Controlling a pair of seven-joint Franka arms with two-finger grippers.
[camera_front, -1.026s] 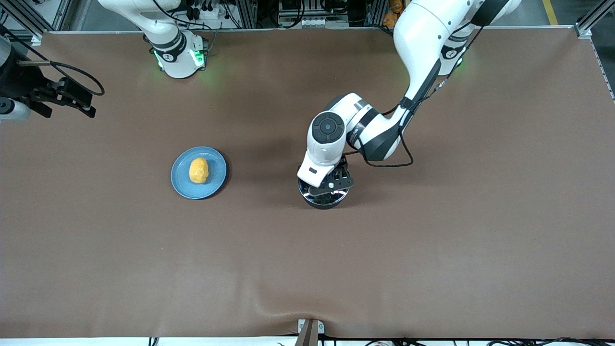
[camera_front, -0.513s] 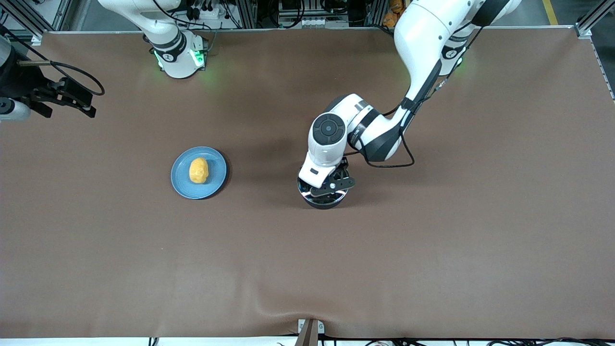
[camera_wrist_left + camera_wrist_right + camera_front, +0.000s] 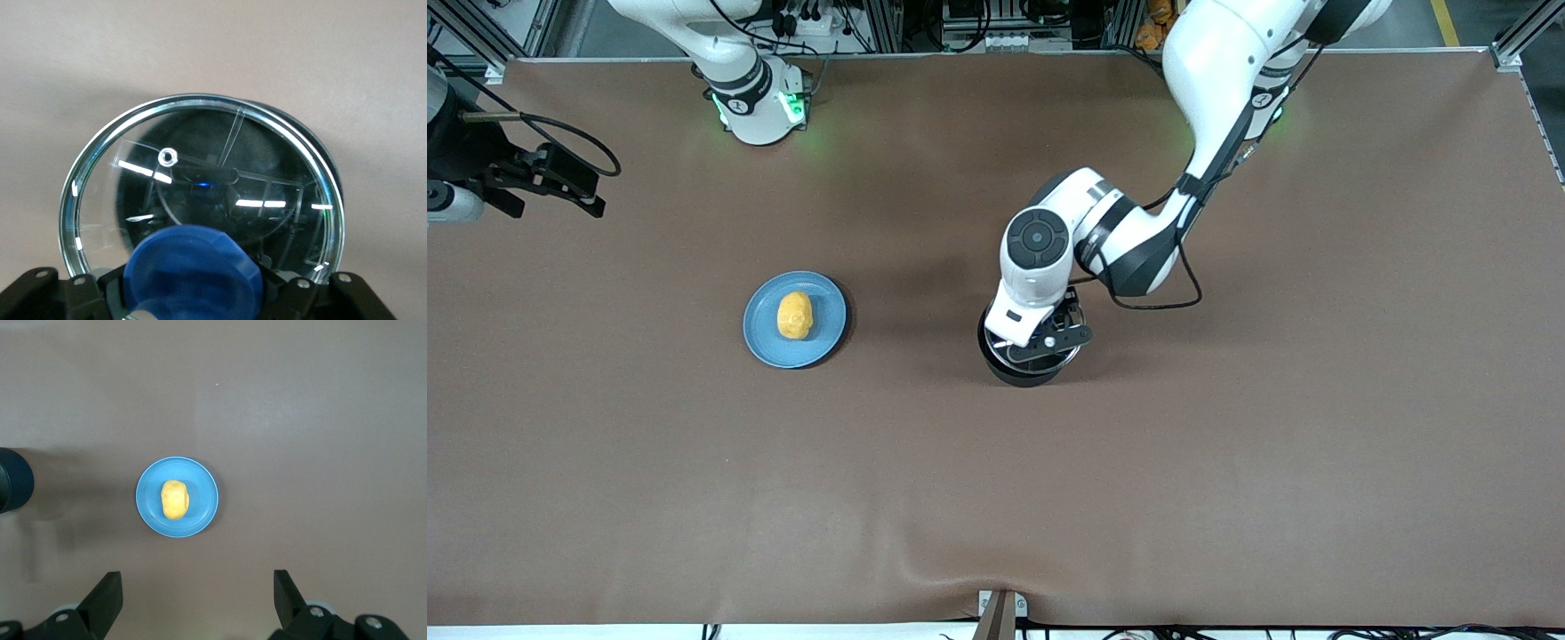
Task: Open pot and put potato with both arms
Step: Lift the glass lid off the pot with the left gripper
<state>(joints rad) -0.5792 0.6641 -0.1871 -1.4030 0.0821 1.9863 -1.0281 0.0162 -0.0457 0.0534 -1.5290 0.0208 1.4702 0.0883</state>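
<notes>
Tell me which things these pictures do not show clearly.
- Pot handle: front view, hidden under the left arm.
- Left gripper fingers: left wrist view, cut off by the edge, hidden by the blue knob of the glass lid.
- Right gripper: front view, partly cut off by the left edge; its wrist view shows the potato on the blue plate.

Plate [image 3: 769,342]: round, flat and blue; laid on the table toward the right arm's end, well apart from the middle of the table.

Table [image 3: 1227,462]: covered with a plain brown mat; a small wrinkle is seen at its near edge.

Bracket [image 3: 1000,609]: small, metal, fixed at the middle of the near table edge.

Frame [image 3: 1516,40]: aluminium rails are seen at the table's far corners.
</notes>
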